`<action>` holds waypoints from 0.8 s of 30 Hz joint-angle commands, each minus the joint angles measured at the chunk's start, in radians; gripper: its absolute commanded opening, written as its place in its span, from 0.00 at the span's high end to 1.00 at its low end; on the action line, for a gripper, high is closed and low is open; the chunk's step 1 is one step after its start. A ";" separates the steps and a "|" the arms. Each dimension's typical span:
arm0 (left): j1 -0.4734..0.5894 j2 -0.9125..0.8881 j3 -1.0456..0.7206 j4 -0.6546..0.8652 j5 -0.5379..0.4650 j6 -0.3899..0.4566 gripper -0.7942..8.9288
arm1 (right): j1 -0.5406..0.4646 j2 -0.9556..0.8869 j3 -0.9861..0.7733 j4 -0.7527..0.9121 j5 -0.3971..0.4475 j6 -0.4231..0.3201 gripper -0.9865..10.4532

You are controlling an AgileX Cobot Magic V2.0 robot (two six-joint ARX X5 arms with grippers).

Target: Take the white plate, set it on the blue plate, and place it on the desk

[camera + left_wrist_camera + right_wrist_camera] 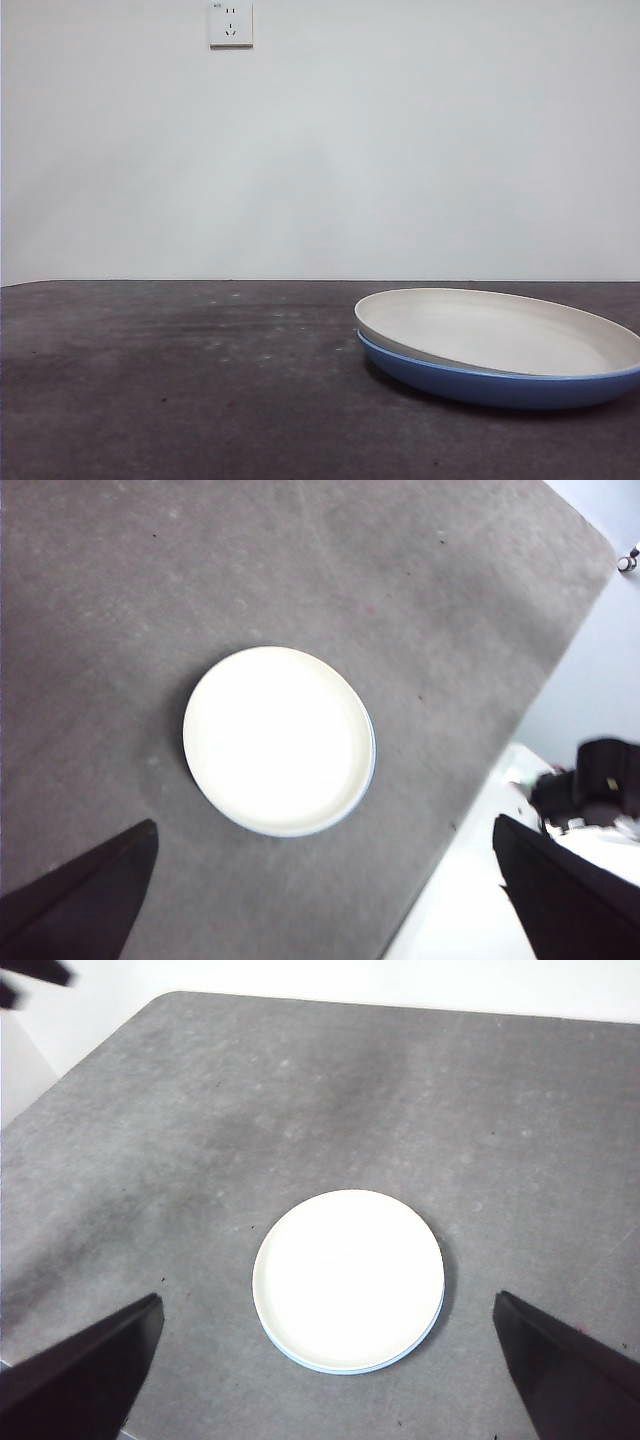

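Observation:
The white plate lies stacked in the blue plate on the desk, at the right in the front view. It sits slightly tilted, its left rim raised. From above, only a thin blue rim shows under the white plate. My left gripper hangs high over the white plate, open and holding nothing. High above the stack as well, my right gripper is open and holds nothing. Neither gripper shows in the front view.
A wall socket is on the white wall behind. The desk's edge runs close to the stack in the left wrist view, with black equipment beyond it. A rounded desk corner lies farther off.

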 commanded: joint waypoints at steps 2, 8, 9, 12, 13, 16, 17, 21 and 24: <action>0.000 -0.161 -0.124 -0.040 0.000 0.065 0.34 | 0.004 0.032 0.022 0.002 -0.006 0.016 0.39; 0.011 -0.434 -0.422 0.016 0.000 0.097 0.34 | 0.004 0.050 0.021 -0.077 -0.001 0.006 0.39; 0.011 -0.477 -0.472 0.040 0.000 0.097 0.34 | 0.004 0.053 0.021 -0.082 0.002 0.006 0.39; 0.011 -0.608 -0.624 0.114 0.000 0.084 0.34 | 0.004 0.056 0.018 -0.080 0.002 0.007 0.39; 0.011 -0.649 -0.669 0.132 0.000 0.079 0.34 | 0.004 0.059 0.015 -0.079 -0.001 0.011 0.39; 0.010 -0.760 -0.789 0.179 0.001 0.050 0.34 | 0.004 0.062 -0.008 -0.083 -0.023 0.022 0.39; 0.011 -0.799 -0.828 0.188 0.001 0.046 0.34 | 0.004 0.062 -0.024 -0.082 -0.034 0.023 0.39; 0.011 -0.930 -0.952 0.241 0.001 -0.001 0.34 | 0.004 0.062 -0.103 -0.076 -0.077 0.040 0.39; 0.010 -1.013 -1.021 0.282 0.001 -0.045 0.34 | 0.004 0.062 -0.195 -0.024 -0.101 0.064 0.39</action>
